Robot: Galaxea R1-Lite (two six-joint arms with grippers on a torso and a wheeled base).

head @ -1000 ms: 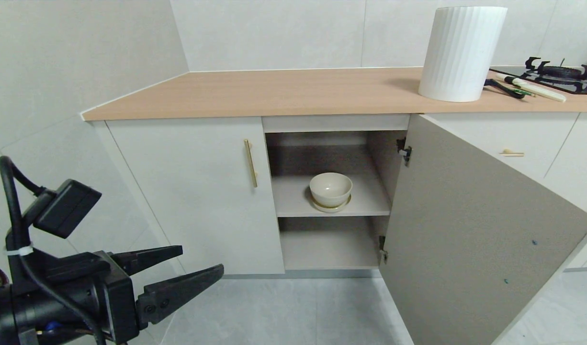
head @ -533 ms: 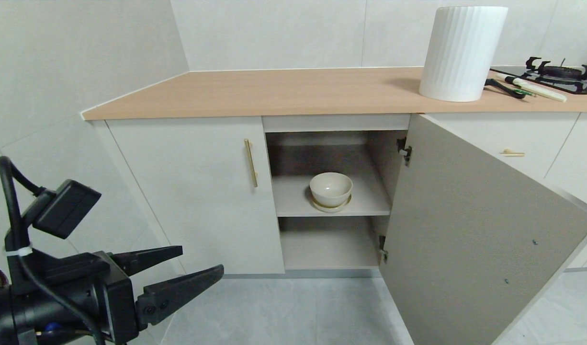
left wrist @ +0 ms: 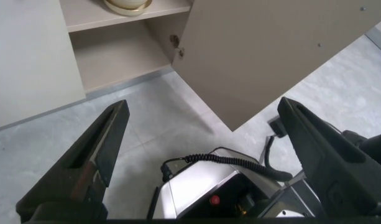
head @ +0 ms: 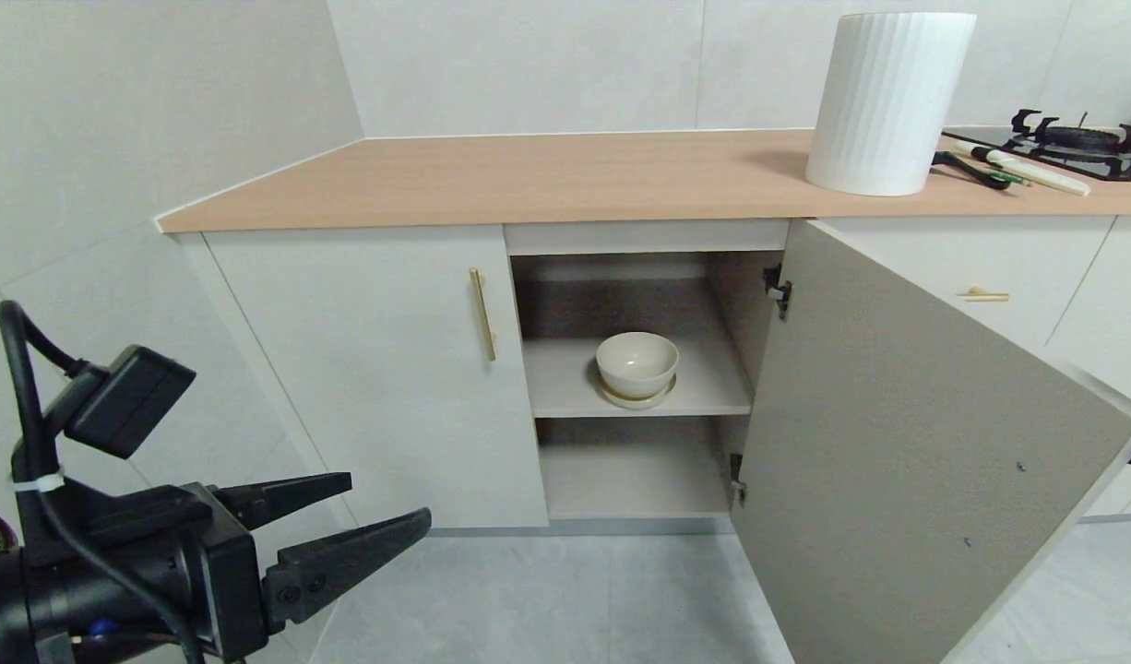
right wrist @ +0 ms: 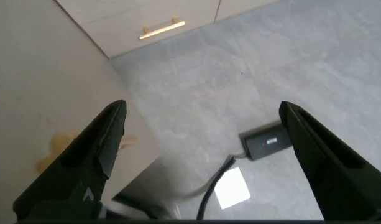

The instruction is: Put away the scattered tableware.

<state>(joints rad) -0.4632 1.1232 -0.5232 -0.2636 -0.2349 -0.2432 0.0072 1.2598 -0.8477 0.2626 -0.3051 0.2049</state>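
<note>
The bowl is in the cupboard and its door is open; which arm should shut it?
Likely right: the right end effector is open beside the door's outer edge. The left end effector hangs low by the closed door, well away.

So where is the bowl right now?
In the middle of the head view, the bowl sits on a small plate on the upper shelf of the open cabinet, right of the gold handle, below the wooden counter.

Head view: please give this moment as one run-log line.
bowl on plate, upper shelf; cupboard door open; left gripper open; right gripper open
</note>
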